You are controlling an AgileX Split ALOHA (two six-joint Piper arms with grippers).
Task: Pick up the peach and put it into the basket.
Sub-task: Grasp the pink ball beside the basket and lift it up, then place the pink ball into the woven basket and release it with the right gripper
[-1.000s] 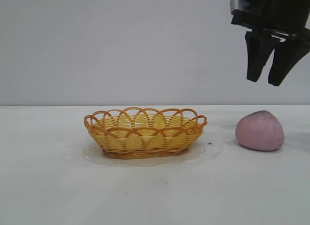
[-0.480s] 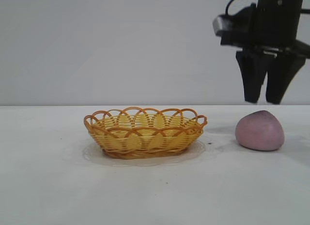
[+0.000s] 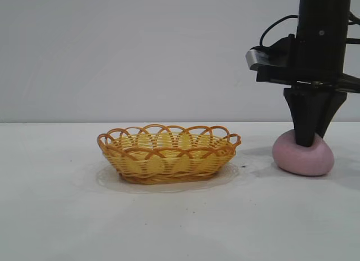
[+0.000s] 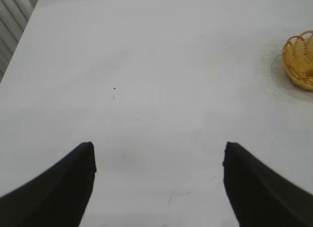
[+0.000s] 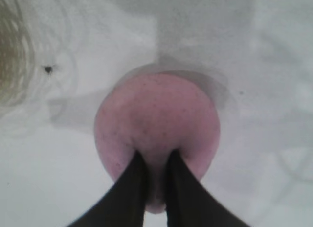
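Observation:
The pink-mauve peach (image 3: 302, 158) lies on the white table, to the right of the basket (image 3: 169, 154). The yellow-orange wicker basket holds nothing. My right gripper (image 3: 306, 142) points straight down and presses into the peach's top, which looks flattened under it. In the right wrist view the two black fingers (image 5: 134, 163) stand close together, dug into the peach (image 5: 156, 109), with a narrow ridge of it pinched between them; the right gripper (image 5: 155, 156) is shut on it. My left gripper (image 4: 159, 151) hangs open over bare table, far from the basket's rim (image 4: 301, 60).
A white tabletop (image 3: 180, 216) runs in front of a plain grey wall. A faint shadow lies around the basket. A small dark speck (image 3: 243, 167) sits between basket and peach.
The right arm dropped from high above the peach onto its top, and its fingers closed from apart to a pinch on it. The peach now looks squashed lower.

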